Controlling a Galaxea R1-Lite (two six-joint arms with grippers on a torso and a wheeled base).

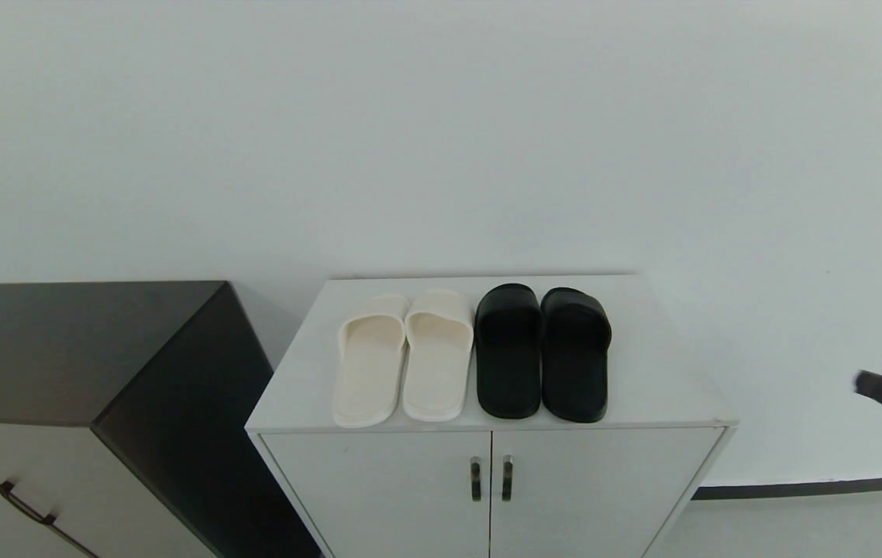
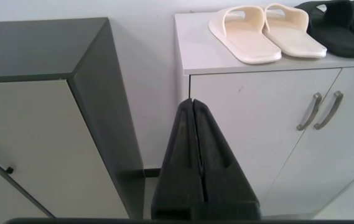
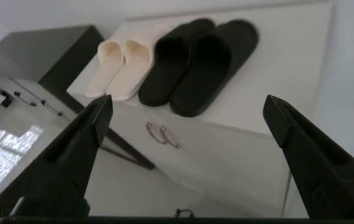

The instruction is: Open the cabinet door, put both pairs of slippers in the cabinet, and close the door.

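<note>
White cabinet, 2 doors shut, cream slippers and black slippers on top.

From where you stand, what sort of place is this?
Likely a home entryway, or a mock-up of one: a white shoe cabinet against a wall, white slippers and black slippers on top, a dark cabinet beside it.

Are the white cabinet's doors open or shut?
Shut. Both cabinet doors sit flush, their handles side by side.
</note>
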